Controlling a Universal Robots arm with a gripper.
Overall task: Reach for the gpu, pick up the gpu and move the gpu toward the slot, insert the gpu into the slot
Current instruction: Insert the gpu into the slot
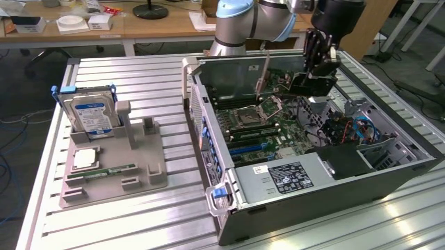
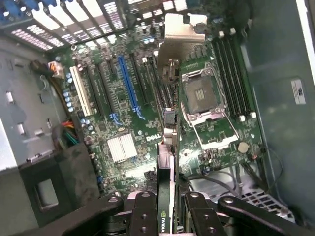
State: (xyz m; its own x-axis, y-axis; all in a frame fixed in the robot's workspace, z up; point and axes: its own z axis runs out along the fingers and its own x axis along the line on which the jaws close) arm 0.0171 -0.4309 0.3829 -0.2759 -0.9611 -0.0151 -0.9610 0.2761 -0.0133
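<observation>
Currently the gripper (image 1: 314, 78) hangs over the open computer case (image 1: 313, 198), jaws partly closed and clamped on both faces of the gpu (image 1: 306, 86). In the wrist view the gpu (image 2: 167, 152) shows edge-on between the fingers (image 2: 142, 216), with its silver bracket (image 2: 183, 42) at the far end. It is above the motherboard (image 2: 128, 113), between the blue slot (image 2: 129, 83) and the CPU socket (image 2: 202, 93). The card looks unseated, probably clear of the board. The hard drive (image 1: 94, 112) and memory stick (image 1: 104, 171) sit in the grey holder (image 1: 132, 182) on the table (image 1: 139, 224), on the exterior view's left of the case.
</observation>
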